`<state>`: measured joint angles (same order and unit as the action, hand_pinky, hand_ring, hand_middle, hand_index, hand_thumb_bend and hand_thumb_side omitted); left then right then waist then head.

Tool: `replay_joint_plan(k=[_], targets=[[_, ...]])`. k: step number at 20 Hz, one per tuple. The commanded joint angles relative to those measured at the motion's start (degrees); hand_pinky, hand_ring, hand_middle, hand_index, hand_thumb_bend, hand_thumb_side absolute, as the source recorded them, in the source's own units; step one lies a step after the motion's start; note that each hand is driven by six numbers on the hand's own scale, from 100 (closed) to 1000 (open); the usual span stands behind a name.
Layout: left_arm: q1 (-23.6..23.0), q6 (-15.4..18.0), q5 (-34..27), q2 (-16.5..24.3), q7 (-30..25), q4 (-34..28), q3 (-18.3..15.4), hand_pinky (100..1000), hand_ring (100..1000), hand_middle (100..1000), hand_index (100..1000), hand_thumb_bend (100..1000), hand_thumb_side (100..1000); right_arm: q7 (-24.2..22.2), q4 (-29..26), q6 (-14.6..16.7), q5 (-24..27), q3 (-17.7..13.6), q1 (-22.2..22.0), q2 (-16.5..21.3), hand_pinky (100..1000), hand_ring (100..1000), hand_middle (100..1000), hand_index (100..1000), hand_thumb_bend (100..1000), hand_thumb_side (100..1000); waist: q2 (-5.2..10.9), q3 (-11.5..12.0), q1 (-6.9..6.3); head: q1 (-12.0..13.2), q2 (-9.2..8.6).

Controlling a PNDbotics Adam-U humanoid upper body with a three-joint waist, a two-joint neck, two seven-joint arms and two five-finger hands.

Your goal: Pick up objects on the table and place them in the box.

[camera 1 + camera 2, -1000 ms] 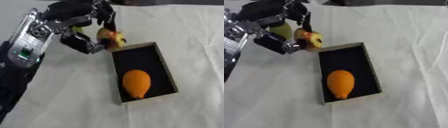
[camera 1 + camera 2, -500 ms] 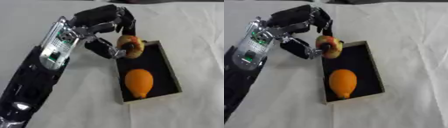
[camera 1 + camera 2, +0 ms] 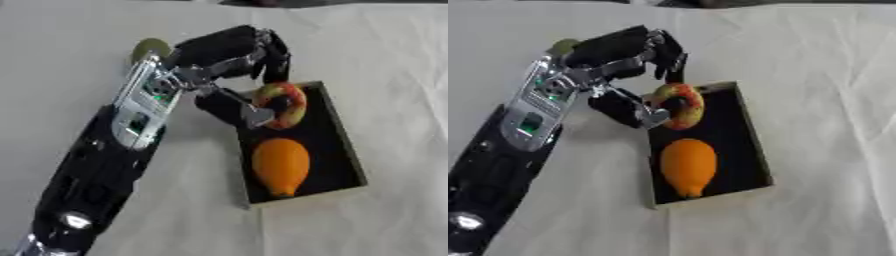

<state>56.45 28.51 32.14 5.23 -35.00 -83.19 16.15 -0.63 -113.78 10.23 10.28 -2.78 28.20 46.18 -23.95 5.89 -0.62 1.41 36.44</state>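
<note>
Left hand (image 3: 236,60) is clamped on a red-and-yellow apple (image 3: 282,105), thumb under it and fingers curled over the top. The apple sits over the 12 o'clock end of the black box (image 3: 346,145), tilted, at the box's left wall; can't tell whether it touches the floor of the box. An orange mango-shaped fruit (image 3: 281,165) lies inside the box toward 6 o'clock, just below the apple and apart from it. A round olive-green object (image 3: 150,48) is on the white tablecloth (image 3: 385,60) at about 10 o'clock from the box, partly hidden behind the forearm. Right hand not visible.
</note>
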Motion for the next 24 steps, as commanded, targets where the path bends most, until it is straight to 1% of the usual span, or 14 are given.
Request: replay_joint_plan(k=[1, 5, 8, 11, 13, 14, 15, 16, 17, 18, 21, 24], targets=[[0.75, 2.84, 0.85, -1.25, -2.64, -0.08, 0.24, 412, 476, 393, 535, 100, 306, -0.18, -0.81, -0.22, 0.51, -0.59, 0.6, 0.83, 909, 937, 596, 774, 100, 470, 1.49, -0.18, 0.0, 0.19, -0.66], [0.66, 4.13, 4.17, -1.43, -3.5, 0.65, 0.73, 455, 507, 428, 577, 100, 264, -0.28, -0.81, -0.39, 0.63, -0.69, 0.51, 0.67, 909, 937, 595, 774, 100, 470, 1.56, -0.37, -0.15, 0.19, -0.74], [0.58, 4.67, 6.22, -1.66, -3.56, 1.44, 0.65, 468, 512, 433, 581, 100, 267, -0.27, -0.81, -0.55, 0.68, -0.77, 0.36, 0.55, 910, 937, 594, 773, 100, 470, 1.59, -0.41, -0.23, 0.09, -0.72], [0.68, 5.29, 5.98, -2.38, -3.01, 2.2, 1.08, 486, 522, 443, 591, 100, 274, -0.52, -0.81, -0.77, 0.79, -0.68, 0.38, 0.27, 910, 938, 594, 772, 100, 470, 1.59, -0.52, -0.2, 0.21, -0.81], [0.69, 6.0, 5.94, -2.71, -3.59, 2.72, 1.53, 544, 572, 497, 650, 100, 271, -0.68, -0.81, -0.87, 0.85, -0.67, 0.38, 0.15, 911, 938, 593, 772, 100, 470, 1.58, -0.62, -0.17, 0.3, -0.81], [0.65, 6.52, 6.01, -2.78, -4.2, 2.93, 1.72, 612, 638, 576, 723, 100, 268, -0.73, -0.81, -0.91, 0.86, -0.68, 0.36, 0.09, 911, 938, 593, 772, 100, 470, 1.57, -0.66, -0.15, 0.3, -0.81], [0.58, 7.13, 6.0, -2.8, -4.88, 3.07, 1.8, 638, 667, 608, 753, 100, 268, -0.76, -0.81, -0.95, 0.86, -0.72, 0.29, 0.04, 911, 938, 593, 772, 100, 470, 1.56, -0.67, -0.14, 0.27, -0.81], [0.52, 7.78, 5.89, -2.79, -5.56, 3.14, 1.81, 678, 710, 662, 792, 100, 268, -0.75, -0.81, -1.01, 0.86, -0.79, 0.2, -0.01, 911, 938, 592, 771, 100, 470, 1.55, -0.68, -0.14, 0.22, -0.81], [0.49, 8.44, 5.71, -2.79, -6.27, 3.2, 1.79, 698, 732, 689, 811, 100, 268, -0.75, -0.81, -1.07, 0.86, -0.84, 0.13, -0.06, 911, 939, 592, 771, 100, 470, 1.55, -0.68, -0.14, 0.19, -0.8], [0.47, 9.13, 5.42, -2.79, -7.07, 3.26, 1.81, 742, 777, 743, 857, 100, 269, -0.74, -0.81, -1.13, 0.87, -0.87, 0.09, -0.1, 911, 939, 592, 771, 100, 470, 1.56, -0.69, -0.15, 0.18, -0.78], [0.34, 11.27, 3.38, -2.73, -9.72, 3.25, 1.7, 798, 833, 821, 915, 100, 271, -0.76, -0.81, -1.24, 0.87, -0.94, 0.03, -0.17, 912, 939, 592, 771, 100, 470, 1.57, -0.67, -0.15, 0.09, -0.79], [0.23, 11.96, 0.9, -2.48, -11.87, 2.61, 0.87, 800, 842, 838, 920, 100, 280, -0.75, -0.81, -1.32, 0.84, -1.0, -0.11, -0.23, 912, 939, 592, 771, 100, 470, 1.6, -0.61, -0.1, -0.12, -0.83]])
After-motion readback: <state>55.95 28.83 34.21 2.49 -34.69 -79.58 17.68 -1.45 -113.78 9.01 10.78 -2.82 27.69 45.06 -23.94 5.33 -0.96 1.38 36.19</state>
